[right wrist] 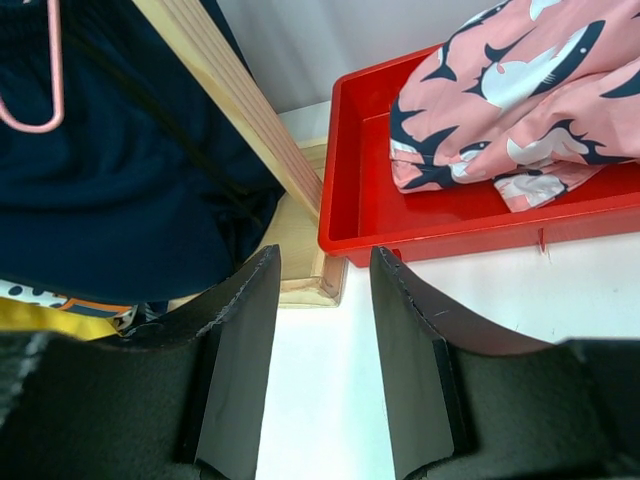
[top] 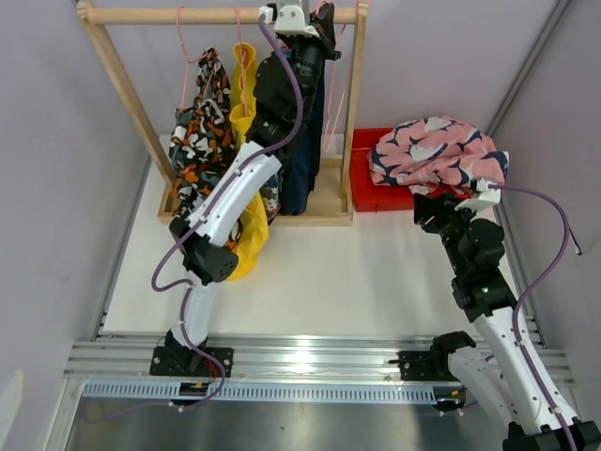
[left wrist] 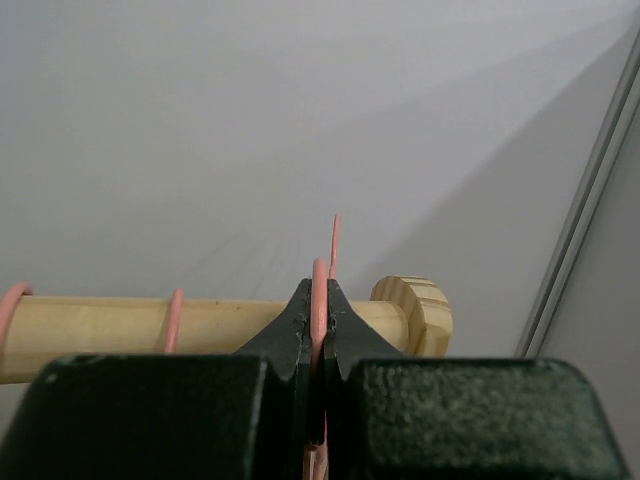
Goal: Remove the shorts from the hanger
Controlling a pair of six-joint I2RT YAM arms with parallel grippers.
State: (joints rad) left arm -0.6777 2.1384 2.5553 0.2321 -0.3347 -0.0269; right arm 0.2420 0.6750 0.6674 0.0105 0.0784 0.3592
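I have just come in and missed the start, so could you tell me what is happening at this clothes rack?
The left gripper is shut on a pink hanger hook on the wooden rail, near its right end. The right gripper hangs open and empty near the red bin, where the pink shorts already lie. The camouflage shorts, yellow shorts and navy shorts hang on the rack.

Pink shorts (top: 437, 150) lie in the red bin (top: 376, 195); camouflage shorts (top: 199, 132), yellow shorts (top: 246, 80) and navy shorts (top: 302, 178) hang on the rack (top: 122, 85).

Left arm (top: 225, 202) extends upward, with left gripper (left wrist: 318, 300) jaws pinched together. Right arm (top: 479, 272) is bent low; right gripper (right wrist: 325, 268) jaws stand parted.
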